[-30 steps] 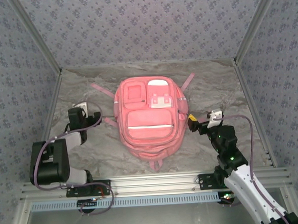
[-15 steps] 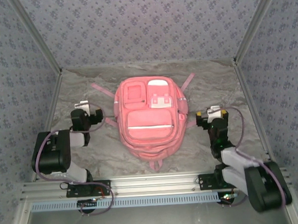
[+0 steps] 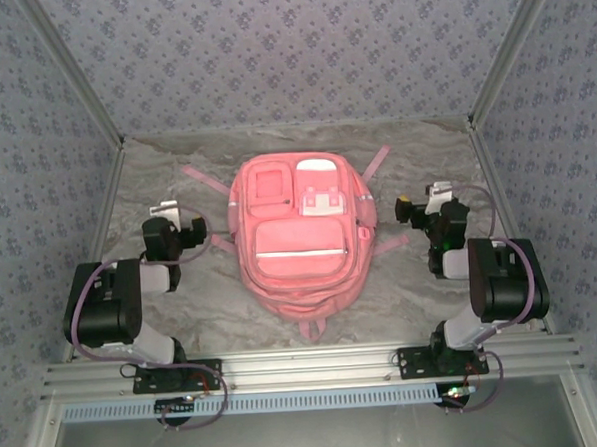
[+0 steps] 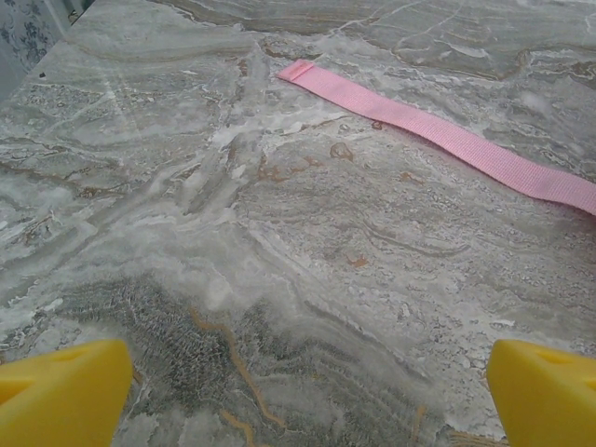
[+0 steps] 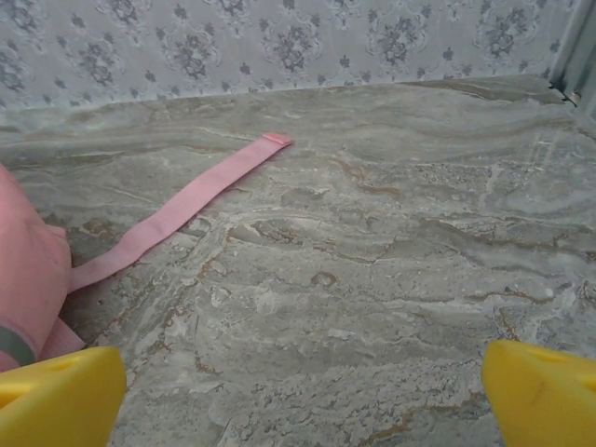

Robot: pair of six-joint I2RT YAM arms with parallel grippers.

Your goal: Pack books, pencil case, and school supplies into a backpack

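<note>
**Location check.** Backpack (image 3: 301,238): flat at centre of tabletop (image 3: 402,278), front pockets up, between the two arms and apart from both. Left gripper (image 4: 303,396): spread wide, empty, low over bare tabletop, aimed toward left strap (image 4: 447,140). Right gripper (image 5: 303,396): spread wide, empty, low over tabletop near the backpack edge, right strap (image 5: 186,205) ahead.

**Step in hand, as judged.** Both arms folded at either side, nothing carried. Either a parked pause or the run-up to a reach. To do it well:

1. Hold both grippers spread and clear of the fabric.
2. Route any reach above the straps, not across them. Loose webbing likely to snag on a yellow finger (image 4: 56,391) and drag the backpack.
3. For any work on the main zip, steady with one gripper and pull with the other.
4. Avoid pressing down on the pockets. Soft fabric, likely to bunch and shift.

**Hidden or unclear.**

- Interior closed off by fabric. Packed state of books, pencil case and supplies not judgeable.
- Main zip and slider too small to make out from above. Open or shut not certain.
- Finger roots cut off at the lower edge of both wrist views.
- Left strap cut off at the right edge of the left wrist view.
</note>
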